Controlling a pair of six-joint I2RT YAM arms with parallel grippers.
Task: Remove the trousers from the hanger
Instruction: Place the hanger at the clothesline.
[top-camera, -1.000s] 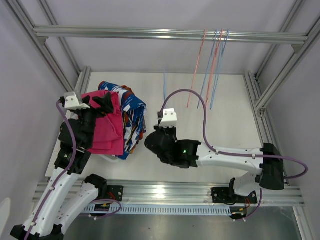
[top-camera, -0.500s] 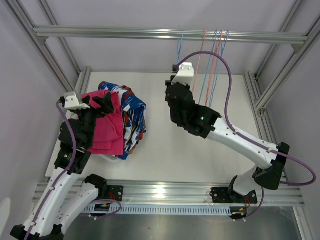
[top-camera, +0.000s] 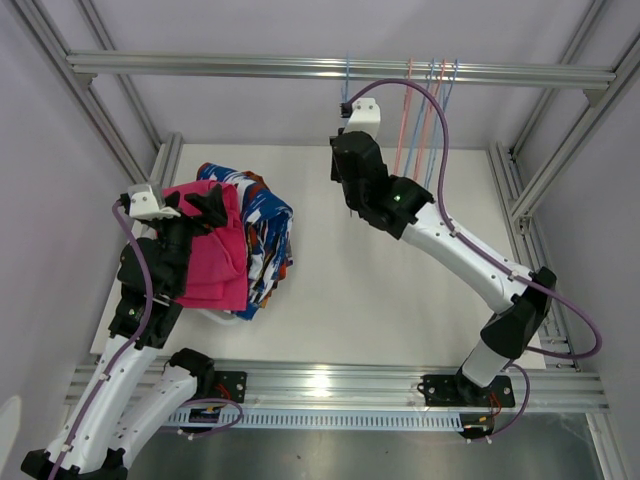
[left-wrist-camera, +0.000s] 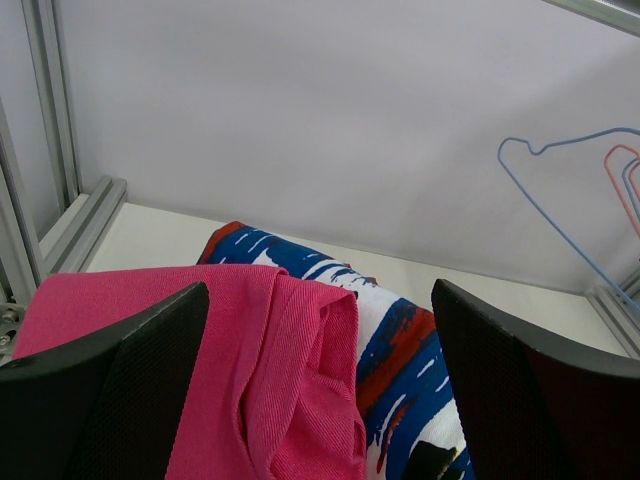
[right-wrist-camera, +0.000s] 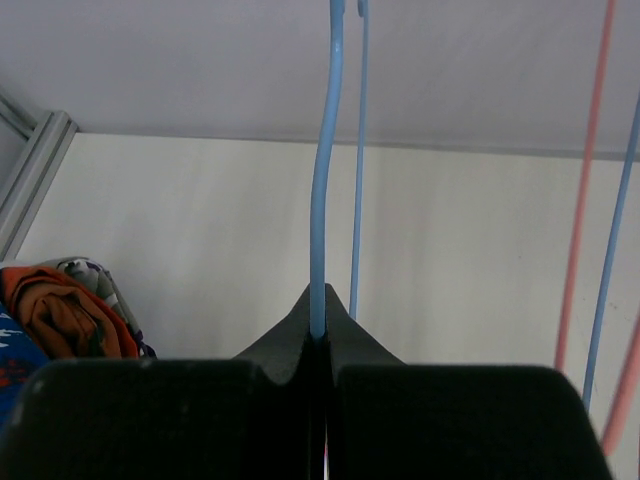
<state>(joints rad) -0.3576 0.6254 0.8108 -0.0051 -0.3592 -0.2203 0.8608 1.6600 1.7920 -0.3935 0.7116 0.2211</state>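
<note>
Moved: blue hanger (right-wrist-camera: 325, 200) has been lifted to the rail (top-camera: 250, 67).
Right gripper (right-wrist-camera: 318, 338): clamped narrow on its wire.
Left gripper (left-wrist-camera: 320, 295): spread wide above the trousers (top-camera: 215, 250), piled table-left (top-camera: 400, 290).
Hangers: five are counted.

A pile of trousers (top-camera: 250, 240) lies on the left half of the desk (top-camera: 400, 290), well apart from the right edge. The topmost pair (top-camera: 215, 260) covers the pile's left side. The pair beneath it (top-camera: 268, 225) sticks out to the right and behind. The left tool (top-camera: 208, 207) sits over the topmost pair's far edge, fingers spread wide. Above the desk's far edge, a rail (top-camera: 200, 66) runs left to right. The right tool (right-wrist-camera: 318, 335) is up near the rail's middle, clamped on a hanger (right-wrist-camera: 322, 180). That hanger's hook is at the rail, just left of the other hangers (top-camera: 428, 110) hanging there.
</note>
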